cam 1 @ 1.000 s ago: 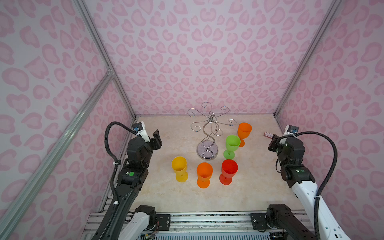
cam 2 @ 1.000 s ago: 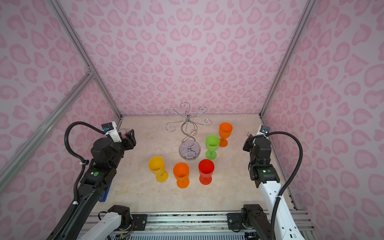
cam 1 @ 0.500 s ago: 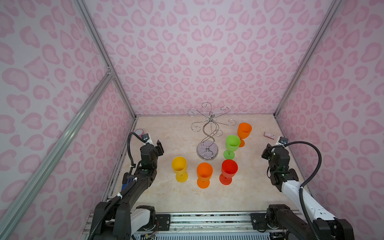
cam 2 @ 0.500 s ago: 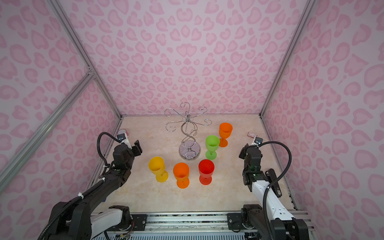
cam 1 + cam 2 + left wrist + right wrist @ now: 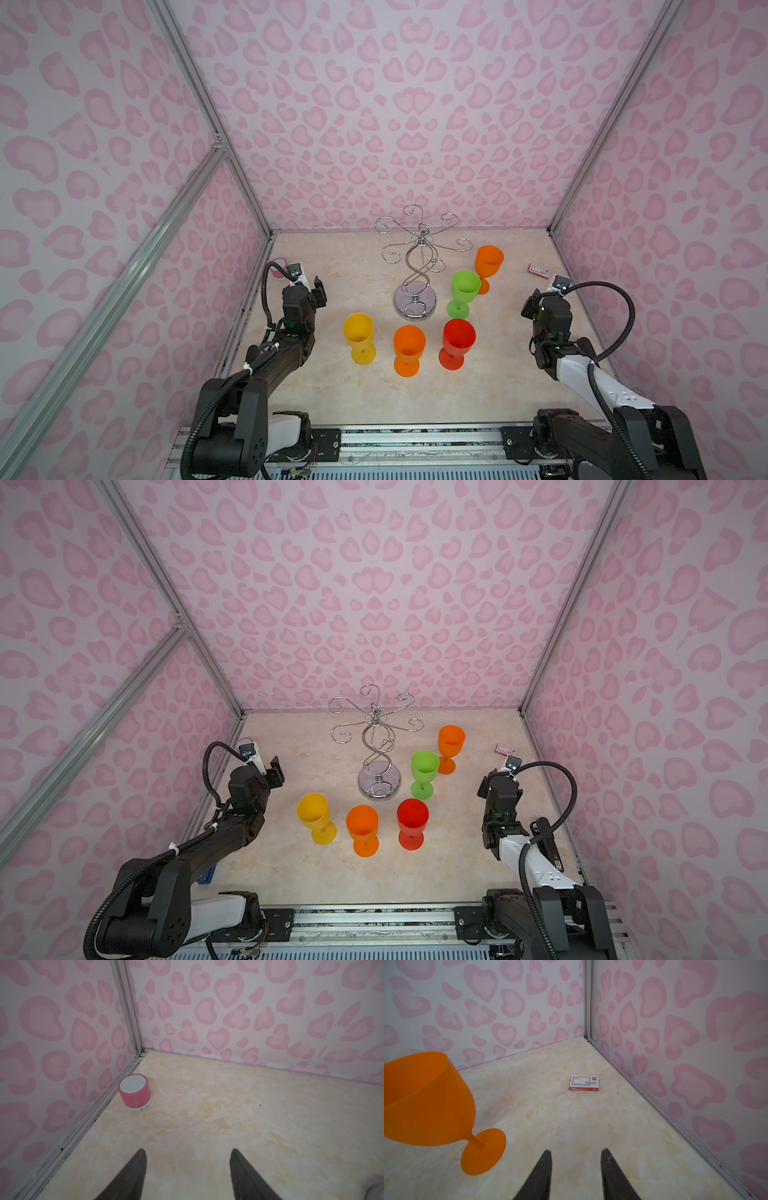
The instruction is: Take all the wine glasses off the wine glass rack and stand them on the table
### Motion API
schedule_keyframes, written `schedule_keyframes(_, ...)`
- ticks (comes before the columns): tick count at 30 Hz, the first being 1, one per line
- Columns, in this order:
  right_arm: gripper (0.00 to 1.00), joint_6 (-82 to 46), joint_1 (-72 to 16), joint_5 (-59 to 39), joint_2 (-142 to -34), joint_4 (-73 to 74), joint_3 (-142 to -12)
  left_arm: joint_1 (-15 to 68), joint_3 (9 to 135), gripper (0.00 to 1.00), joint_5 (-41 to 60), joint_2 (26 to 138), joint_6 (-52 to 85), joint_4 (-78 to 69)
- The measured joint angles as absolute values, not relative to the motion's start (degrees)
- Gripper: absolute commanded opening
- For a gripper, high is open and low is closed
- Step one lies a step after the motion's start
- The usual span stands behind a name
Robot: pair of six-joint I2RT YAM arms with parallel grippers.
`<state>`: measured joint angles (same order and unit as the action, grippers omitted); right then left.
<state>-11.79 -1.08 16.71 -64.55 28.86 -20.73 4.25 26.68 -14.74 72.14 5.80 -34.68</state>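
My arms have sunk back low by the table's (image 5: 374, 399) side edges, left end effector (image 5: 187, 1150) wide, right end effector (image 5: 576, 1150) narrower, both empty; beyond, five wine glasses (image 5: 458, 343) stand upright near the wine glass rack (image 5: 417, 266) toward the far edge, its hooks bare, so the task looks finished.

Print on the small box (image 5: 584, 1083) is unreadable; the orange wine glass (image 5: 425, 1101) is edge-cropped.

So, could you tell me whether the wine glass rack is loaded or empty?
Empty: in both top views every hook of the wine glass rack is bare; the five coloured glasses stand upright on the table.
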Motion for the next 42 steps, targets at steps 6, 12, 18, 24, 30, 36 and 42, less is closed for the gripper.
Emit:
schedule_keyframes(6,0.39,-10.1,-1.5,16.9,-69.4,33.6,-20.2,3.3,23.2,0.7,-15.0,73.8,3.8,-36.6)
schedule_keyframes(12,0.4,-6.3,-2.8,17.7,-79.7,43.4,-18.8,1.4,21.9,0.73,-15.7,77.3,3.9,-41.9)
schedule_keyframes(18,0.41,-3.4,-3.8,18.8,-86.1,52.7,-18.6,0.4,22.3,0.77,-15.1,81.9,4.8,-44.6)
schedule_keyframes(24,0.45,-2.7,-3.9,19.1,-89.2,57.2,-18.7,0.4,22.3,0.82,-14.7,82.3,5.0,-45.8)
schedule_keyframes(30,0.99,-2.4,-3.7,18.3,-89.9,59.4,-18.2,0.4,18.9,0.98,-14.8,83.8,5.5,-51.1)
schedule_keyframes(36,1.0,-2.0,-4.8,19.4,-90.1,61.3,-17.7,0.4,18.2,0.98,-15.0,84.1,5.6,-54.0)
schedule_keyframes(42,1.0,-1.8,-5.3,20.8,-90.3,61.9,-17.4,0.4,18.1,0.98,-15.0,84.1,5.6,-54.7)
